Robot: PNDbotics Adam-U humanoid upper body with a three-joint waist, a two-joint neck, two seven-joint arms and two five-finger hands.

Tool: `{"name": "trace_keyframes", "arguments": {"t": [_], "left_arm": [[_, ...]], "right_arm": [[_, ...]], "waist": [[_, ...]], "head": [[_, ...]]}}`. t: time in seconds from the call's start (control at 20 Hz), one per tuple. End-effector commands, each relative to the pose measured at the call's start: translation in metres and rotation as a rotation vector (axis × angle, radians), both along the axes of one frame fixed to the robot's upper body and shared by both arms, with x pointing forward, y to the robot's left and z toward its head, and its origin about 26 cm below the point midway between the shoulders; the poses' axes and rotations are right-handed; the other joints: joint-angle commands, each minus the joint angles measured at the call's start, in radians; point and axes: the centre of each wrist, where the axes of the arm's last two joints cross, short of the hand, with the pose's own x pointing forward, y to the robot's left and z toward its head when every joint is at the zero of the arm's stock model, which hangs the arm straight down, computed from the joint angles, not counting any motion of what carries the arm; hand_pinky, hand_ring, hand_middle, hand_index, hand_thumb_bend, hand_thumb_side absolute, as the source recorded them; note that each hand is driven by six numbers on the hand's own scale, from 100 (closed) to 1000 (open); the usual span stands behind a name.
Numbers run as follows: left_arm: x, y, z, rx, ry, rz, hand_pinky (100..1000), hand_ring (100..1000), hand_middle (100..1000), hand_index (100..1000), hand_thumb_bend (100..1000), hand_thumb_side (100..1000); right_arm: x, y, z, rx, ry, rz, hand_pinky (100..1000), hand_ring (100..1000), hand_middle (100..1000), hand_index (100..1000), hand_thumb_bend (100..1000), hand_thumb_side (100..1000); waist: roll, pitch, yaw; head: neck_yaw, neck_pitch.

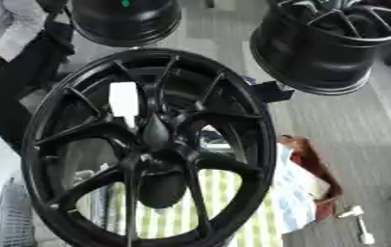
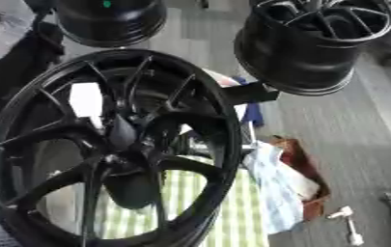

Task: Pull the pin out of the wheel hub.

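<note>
A large black wheel hub (image 1: 147, 149) lies flat, face up, and fills most of both views, its thin spokes meeting at a dark centre (image 1: 154, 137). A white label (image 1: 124, 100) stands up in front of the spokes, just left of the hub's centre. Behind the lower spokes a dark rounded shape (image 1: 161, 189) shows, and I cannot make out what it is. A dark grey pointed pin stands out at the hub's centre. Neither of my hands shows in either view.
Two more black wheels (image 1: 333, 41) (image 1: 124, 19) hang behind, above the grey floor. A black bracket (image 2: 247, 92) juts out at the hub's right rim. Green-striped cloth (image 1: 169, 212), a brown box with white cloth (image 1: 313, 176) and a small white tool (image 2: 348, 223) lie lower right. A person (image 1: 8, 29) stands at the far left.
</note>
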Motion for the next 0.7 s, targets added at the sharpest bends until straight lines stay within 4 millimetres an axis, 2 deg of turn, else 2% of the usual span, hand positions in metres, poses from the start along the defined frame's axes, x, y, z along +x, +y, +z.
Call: {"name": "trace_keyframes", "arguments": {"t": [0.05, 0.2, 0.25, 0.35, 0.4, 0.45, 0.55, 0.7], "left_arm": [[-0.003, 0.003, 0.010, 0.027, -0.031, 0.012, 814, 882, 809, 902, 696, 615], [-0.003, 0.002, 0.010, 0.027, -0.030, 0.009, 813, 882, 809, 902, 696, 615], [-0.003, 0.002, 0.010, 0.026, -0.029, 0.008, 813, 882, 809, 902, 696, 615], [-0.003, 0.002, 0.010, 0.024, -0.029, 0.006, 813, 881, 809, 902, 697, 615], [-0.003, 0.002, 0.010, 0.024, -0.029, 0.005, 813, 881, 809, 902, 697, 615], [-0.003, 0.001, 0.010, 0.024, -0.030, 0.004, 813, 881, 809, 902, 697, 615], [-0.003, 0.001, 0.010, 0.024, -0.030, 0.002, 813, 881, 810, 902, 698, 614], [-0.002, 0.001, 0.010, 0.025, -0.030, 0.001, 813, 881, 809, 902, 699, 614]], "right_arm": [[-0.009, -0.023, 0.014, -0.035, -0.049, -0.137, 698, 533, 291, 404, 100, 100], [-0.006, -0.027, 0.004, -0.067, -0.051, -0.239, 717, 557, 336, 446, 100, 100], [-0.005, -0.027, 0.001, -0.070, -0.051, -0.253, 731, 598, 398, 502, 100, 100], [-0.002, -0.027, -0.007, -0.076, -0.033, -0.272, 767, 734, 584, 684, 100, 100], [0.000, -0.027, -0.011, -0.086, -0.019, -0.278, 792, 798, 706, 766, 181, 235], [0.001, -0.026, -0.013, -0.091, -0.005, -0.278, 821, 860, 825, 862, 272, 411], [0.003, -0.024, -0.017, -0.105, 0.034, -0.280, 843, 905, 891, 909, 305, 476], [0.004, -0.022, -0.015, -0.111, 0.044, -0.294, 848, 917, 905, 913, 331, 491]], "waist": [[0.004, -0.012, -0.002], [0.007, -0.010, -0.001], [0.008, -0.009, 0.000], [0.010, -0.008, 0.001], [0.011, -0.008, 0.002], [0.012, -0.008, 0.003], [0.012, -0.007, 0.004], [0.012, -0.007, 0.004]], "head": [[0.001, 0.005], [0.003, 0.005], [0.005, 0.005], [0.008, 0.005], [0.008, 0.005], [0.009, 0.005], [0.007, 0.005], [0.007, 0.005]]}}
